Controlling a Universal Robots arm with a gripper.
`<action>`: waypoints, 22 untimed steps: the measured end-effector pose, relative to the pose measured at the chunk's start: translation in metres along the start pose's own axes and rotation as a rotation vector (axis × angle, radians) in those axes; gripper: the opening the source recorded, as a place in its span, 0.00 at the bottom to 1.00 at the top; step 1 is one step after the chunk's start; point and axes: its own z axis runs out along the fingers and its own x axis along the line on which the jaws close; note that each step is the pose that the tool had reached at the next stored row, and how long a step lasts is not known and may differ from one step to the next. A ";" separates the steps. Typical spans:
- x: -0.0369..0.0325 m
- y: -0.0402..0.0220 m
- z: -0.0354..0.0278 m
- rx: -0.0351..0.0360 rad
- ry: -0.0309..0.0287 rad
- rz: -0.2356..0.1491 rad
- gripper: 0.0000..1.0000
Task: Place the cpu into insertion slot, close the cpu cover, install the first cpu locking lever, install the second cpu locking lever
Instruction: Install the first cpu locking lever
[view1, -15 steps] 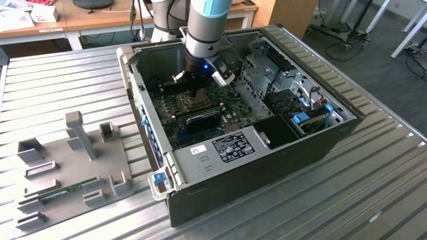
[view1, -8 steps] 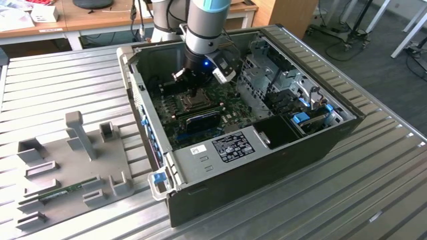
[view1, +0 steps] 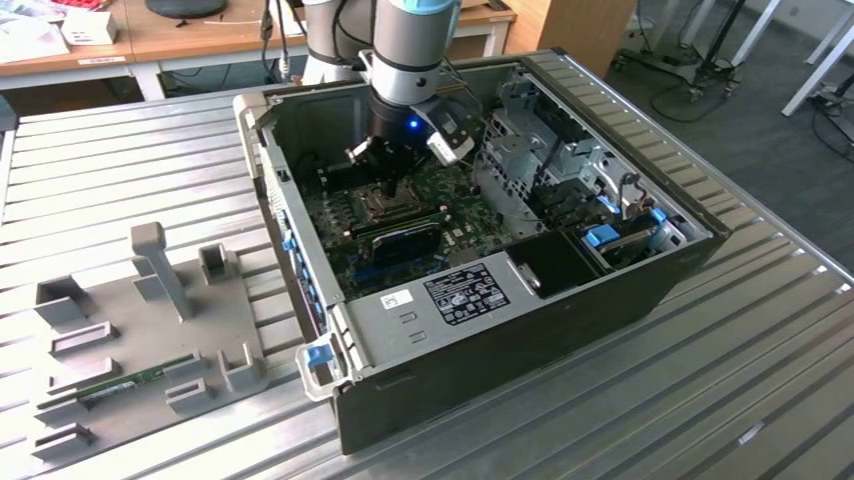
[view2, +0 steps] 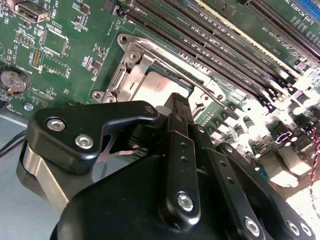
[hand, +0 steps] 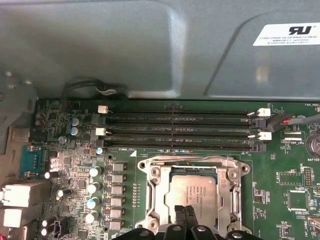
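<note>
Looking at the exterior view first, I've got the arm (view1: 400, 60) reaching down into the open PC case (view1: 641, 270) lying on the slatted table (view1: 747, 380), with the gripper (view1: 386, 188) right over the slot (view1: 390, 207) on the green board. Off on the exterior view's left sits a grey fixture tray (view1: 134, 330) with a memory stick (view1: 123, 385) lying in it.

In the second wrist view the black gripper (view2: 179, 100) sits just above the cpu (view2: 155, 90), fingers (view2: 181, 107) pressed together with nothing between them. The cpu is down in the slot (view2: 125, 42), with the cover (view2: 131, 70) lying around it.

In the first wrist view I see the cpu (hand: 196, 192) seated flat in the slot (hand: 152, 172), its grey top showing through the cover (hand: 231, 187) cut-out. The gripper (hand: 185, 211) tips are clenched side by side right at the cpu's near edge; can't tell if they actually touch it. The memory slots (hand: 180, 132) run just beside the slot.
</note>
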 end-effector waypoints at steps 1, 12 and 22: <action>0.0002 0.0000 0.0000 0.0002 -0.0002 0.000 0.11; 0.0033 0.0001 0.0003 0.0015 -0.0403 -0.006 0.11; -0.0013 0.0049 0.0008 0.0015 -0.0404 -0.006 0.11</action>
